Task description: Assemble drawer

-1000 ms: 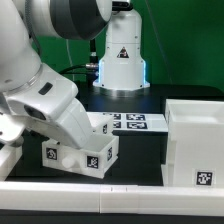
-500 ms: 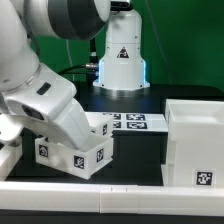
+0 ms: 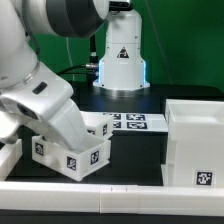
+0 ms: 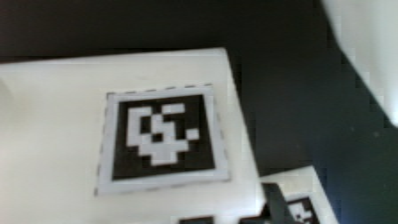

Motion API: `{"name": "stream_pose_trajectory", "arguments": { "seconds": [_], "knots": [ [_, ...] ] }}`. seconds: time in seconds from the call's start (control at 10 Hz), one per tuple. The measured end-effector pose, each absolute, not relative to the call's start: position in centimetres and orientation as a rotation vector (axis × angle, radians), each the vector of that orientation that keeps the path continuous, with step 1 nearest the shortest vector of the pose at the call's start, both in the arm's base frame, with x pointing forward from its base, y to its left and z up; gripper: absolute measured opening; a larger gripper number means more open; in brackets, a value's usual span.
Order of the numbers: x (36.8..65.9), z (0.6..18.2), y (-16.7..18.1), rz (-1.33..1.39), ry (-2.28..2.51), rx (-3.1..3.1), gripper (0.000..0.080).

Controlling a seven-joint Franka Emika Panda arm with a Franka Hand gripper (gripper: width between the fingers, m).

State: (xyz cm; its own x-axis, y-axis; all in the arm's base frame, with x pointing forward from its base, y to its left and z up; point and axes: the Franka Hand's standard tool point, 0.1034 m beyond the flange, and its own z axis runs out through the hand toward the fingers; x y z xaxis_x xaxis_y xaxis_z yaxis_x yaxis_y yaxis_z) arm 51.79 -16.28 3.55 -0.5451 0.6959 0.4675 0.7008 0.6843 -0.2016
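Arm: white Panda arm (image 3: 40,60) fills the exterior view's left and reaches down toward the front of the counter (image 3: 140,160).
Gripper: the gripper (image 3: 72,132) comes down on the top of the small tray. Its fingers are hidden by the hand body and the tray, so I cannot tell whether they are apart, together or clamped on the tray.
Small tray: white boxy tray (image 3: 68,155) directly under the hand at the exterior view's lower left, just behind the front border rail (image 3: 120,205). It is skewed, one corner toward the camera. Square tags show on its visible faces. Whether it rests on the counter or hangs clear cannot be told.
Large shell: white hollow shell (image 3: 195,140) stands upright at the exterior view's right, apart from the tray, with one tag (image 3: 204,178) low on its front face.
Marker board: flat white marker board (image 3: 128,122) lies on the counter between tray and shell, further back.
Wrist view: a white face (image 4: 54,120) fills most of the picture, very close, bearing one large tag (image 4: 166,135). Dark counter shows beyond its edge. More tags sit at one corner, blurred.
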Motion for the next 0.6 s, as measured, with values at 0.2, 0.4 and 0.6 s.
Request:
{"name": "stream_pose_trajectory", "arguments": {
  "seconds": [0.2,0.4,0.6],
  "knots": [
    [52.4,4.6,-14.1,0.111,-2.226,-1.350,0.0039],
    [53.4,5.6,-12.1,0.186,-2.132,-1.445,0.0041],
    [53.1,5.3,-11.8,0.160,-2.088,-1.469,0.0041]
  ]
}}
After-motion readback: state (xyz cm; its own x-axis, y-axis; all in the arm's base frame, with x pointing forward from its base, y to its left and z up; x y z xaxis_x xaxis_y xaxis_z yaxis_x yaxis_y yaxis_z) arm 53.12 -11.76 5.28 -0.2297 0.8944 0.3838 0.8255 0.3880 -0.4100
